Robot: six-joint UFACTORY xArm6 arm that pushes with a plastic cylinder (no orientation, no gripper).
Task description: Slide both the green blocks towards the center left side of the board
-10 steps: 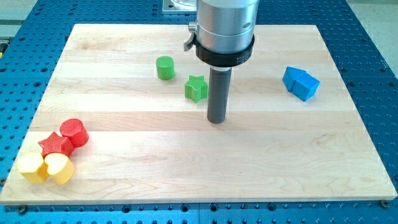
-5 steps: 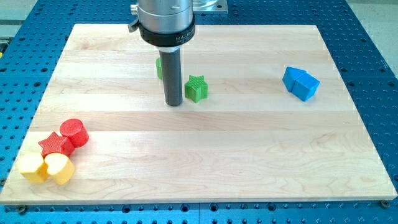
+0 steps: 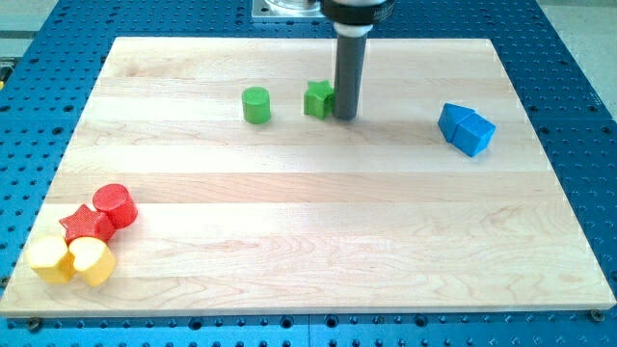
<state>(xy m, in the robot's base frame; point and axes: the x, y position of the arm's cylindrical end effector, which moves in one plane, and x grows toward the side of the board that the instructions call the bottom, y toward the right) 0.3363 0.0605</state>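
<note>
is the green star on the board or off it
On the board. The green star lies flat on the wooden board near the view's top, well inside its edge, with my tip right against its right side.

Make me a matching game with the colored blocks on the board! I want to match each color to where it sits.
Things:
1. green cylinder
2. blue blocks
3. red blocks
4. green star

Places:
A. at the view's right
B. touching my tip
C. at the view's lower left, beside the yellow blocks
D. alone, left of the star

Pairs: 1-D, 2-A, 3-C, 4-B
</note>
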